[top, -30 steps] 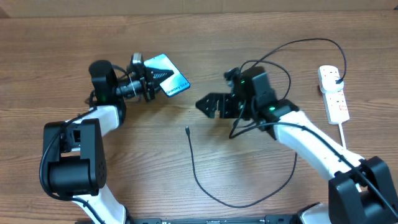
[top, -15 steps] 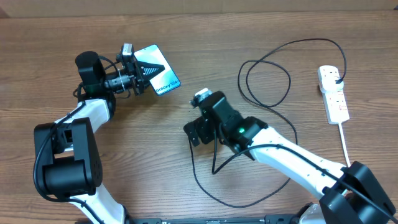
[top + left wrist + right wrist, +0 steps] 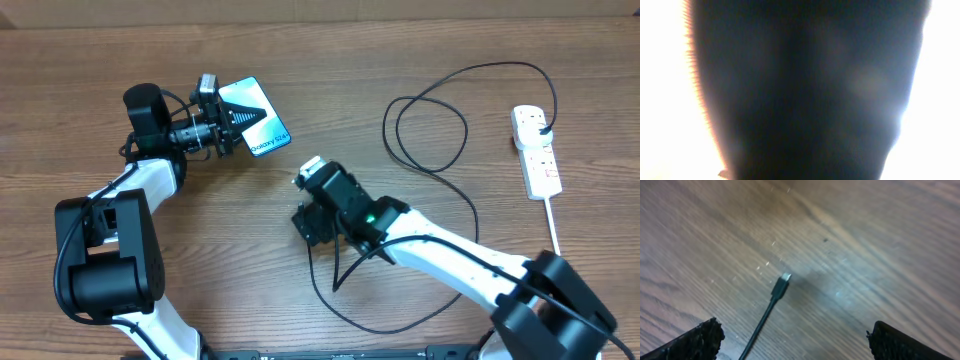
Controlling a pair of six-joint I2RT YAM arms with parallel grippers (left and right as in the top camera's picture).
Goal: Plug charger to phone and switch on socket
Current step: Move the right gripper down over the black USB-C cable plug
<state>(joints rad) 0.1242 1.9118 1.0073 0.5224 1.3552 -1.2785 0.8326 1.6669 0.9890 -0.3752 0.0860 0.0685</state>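
- Left gripper (image 3: 235, 118) was held well above the desk (image 3: 200, 270), left of centre, with its fingers clamped on one long side of the phone (image 3: 262, 125).
- The phone was tilted, its screen lit light blue and white, with small text near its lower end. It was just right of the left wrist, above the upper left of the desk.
- The left wrist view was a dark blur with blown-out glare at the sides, so nothing was readable there.
- Right gripper (image 3: 306, 222) hung low near the desk centre, directly over the loose end of the charger (image 3: 505, 64).
- The right wrist view showed its fingers (image 3: 700, 341) spread wide with nothing between them. The connector tip (image 3: 784, 277) lay flat on the wood below, touching neither finger.
- The charger cable ran from that tip down under the right arm and curved along the near edge. It then rose into a loop right of centre and arced over to the socket (image 3: 540, 160).
- The socket lay at the far right edge, well apart from both grippers, with red marks on top. The black cable met it at its far end.
- A thick white cord (image 3: 553, 225) left the socket's near end toward the right arm's base.
- I couldn't tell the switch state.
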